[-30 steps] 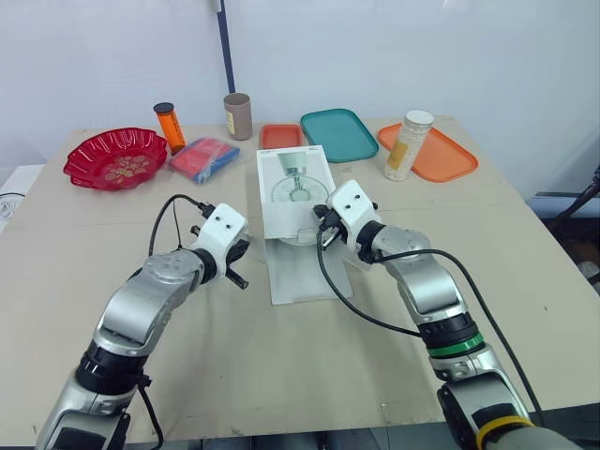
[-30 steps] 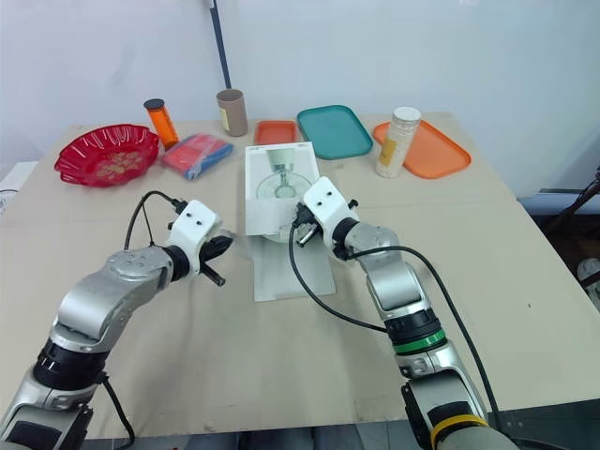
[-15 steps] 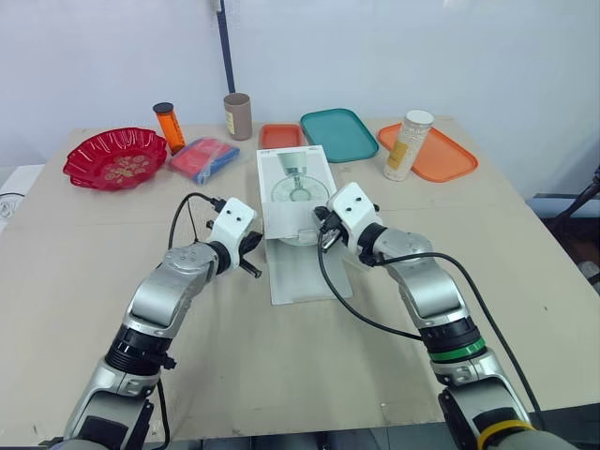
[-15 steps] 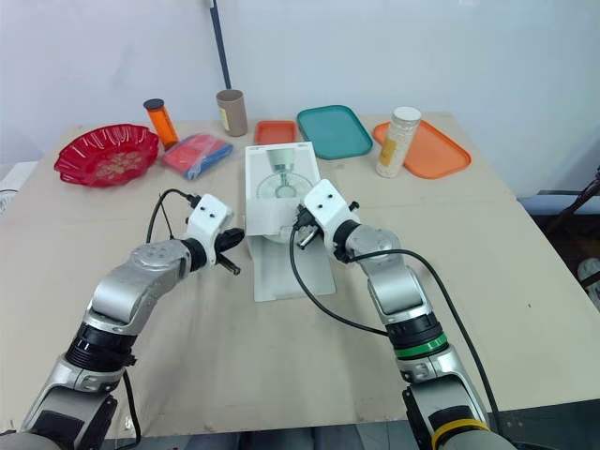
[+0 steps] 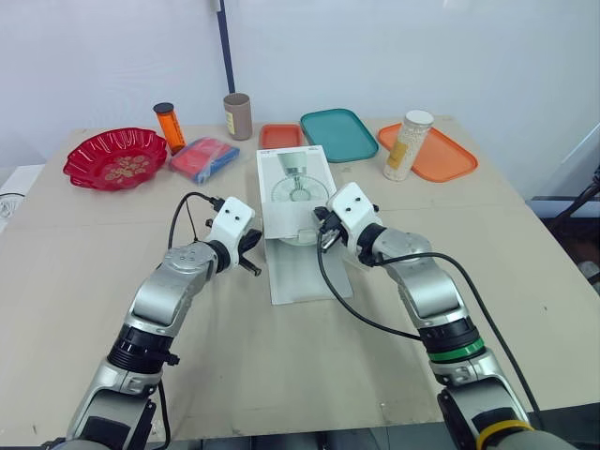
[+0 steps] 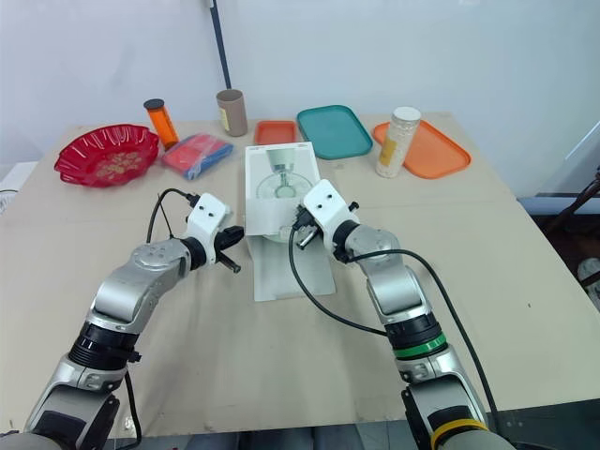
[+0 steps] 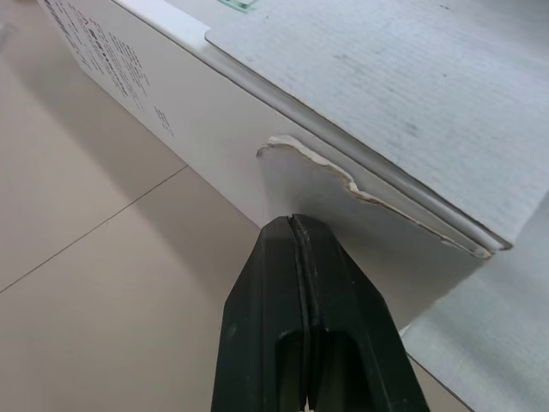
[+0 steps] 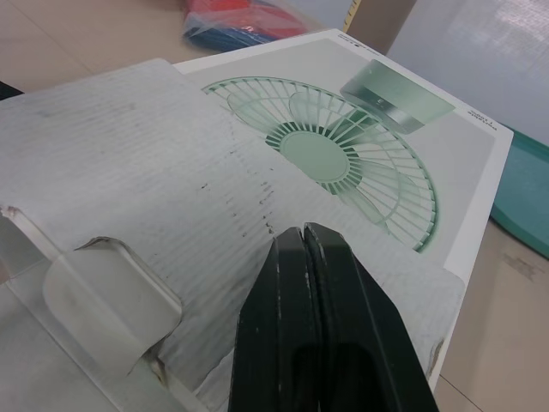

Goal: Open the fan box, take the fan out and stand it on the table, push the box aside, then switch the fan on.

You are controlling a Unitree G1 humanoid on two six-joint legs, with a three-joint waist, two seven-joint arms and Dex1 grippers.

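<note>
- The fan box (image 5: 295, 187) is laid flat in the middle of the table (image 5: 281, 375). A green fan is drawn on its top.
- The flap (image 5: 305, 272) at the near end of the box is opened. It is spread out on the table toward the robot.
- The left gripper (image 5: 253, 262) is held just beside the left side of the box, near the opened end.
- In the left wrist view its two black fingers (image 7: 266, 292) are pressed tight together, and nothing is held between them. The tip is pointed at a small torn bit of card at the box's corner. Whether the card is touched cannot be told.
- The right gripper (image 5: 323, 240) is held at the right side of the box's near end.
- In the right wrist view its fingers (image 8: 343, 292) are also squeezed together with nothing between them. The tip is seen over the grey inside of the opened card.
- At the far left of the table a red bowl (image 5: 114, 157), an orange bottle (image 5: 170, 127) and a red and blue packet (image 5: 203, 157) are seen.
- A brown tube (image 5: 237, 116) is stood behind the box.
- A small orange tray (image 5: 280, 136) and a teal tray (image 5: 338, 134) are laid just past the box's far end.
- A white can (image 5: 408, 145) is stood at the near left edge of a big orange tray (image 5: 445, 157) at the far right.
</note>
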